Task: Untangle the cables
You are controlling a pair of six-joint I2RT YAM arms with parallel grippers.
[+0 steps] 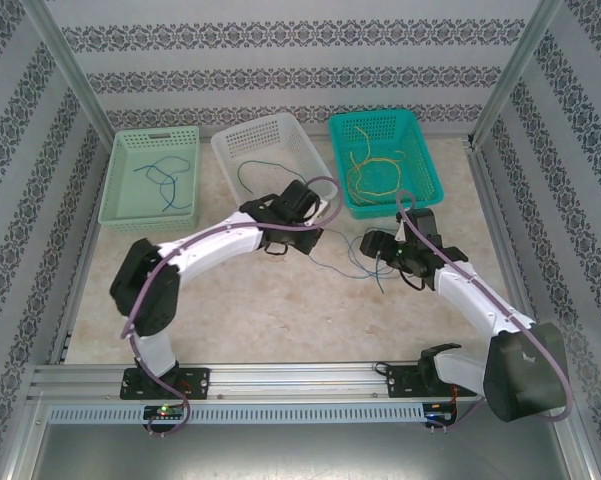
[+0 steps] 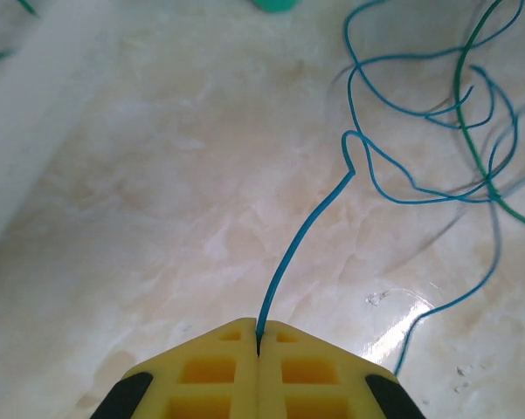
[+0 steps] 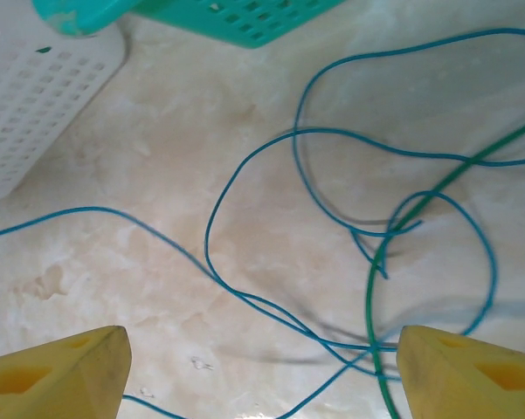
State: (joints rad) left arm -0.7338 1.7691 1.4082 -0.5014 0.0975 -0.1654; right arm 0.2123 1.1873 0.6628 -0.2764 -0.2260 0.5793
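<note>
A tangle of thin blue cables point(image 3: 245, 295) and one green cable point(image 3: 369, 297) lies on the marble tabletop between the two arms. My left gripper point(image 2: 259, 337) is shut on the end of a blue cable point(image 2: 297, 244), which rises from the pinched yellow pads toward the loops and the green cable point(image 2: 461, 96). My right gripper point(image 3: 262, 349) stands open just above the tangle, with blue strands and the green one crossing between its yellow fingertips point(image 3: 87, 358). From above, the left gripper point(image 1: 302, 240) and right gripper point(image 1: 373, 255) face each other across the strands point(image 1: 342, 266).
Three baskets line the back: a light green basket point(image 1: 155, 133) holding a blue wire, a white basket point(image 1: 255, 128) with a green wire, and a teal basket point(image 1: 372, 115) with yellow wires. The white basket point(image 3: 35, 96) and teal basket point(image 3: 236, 22) are close behind the tangle.
</note>
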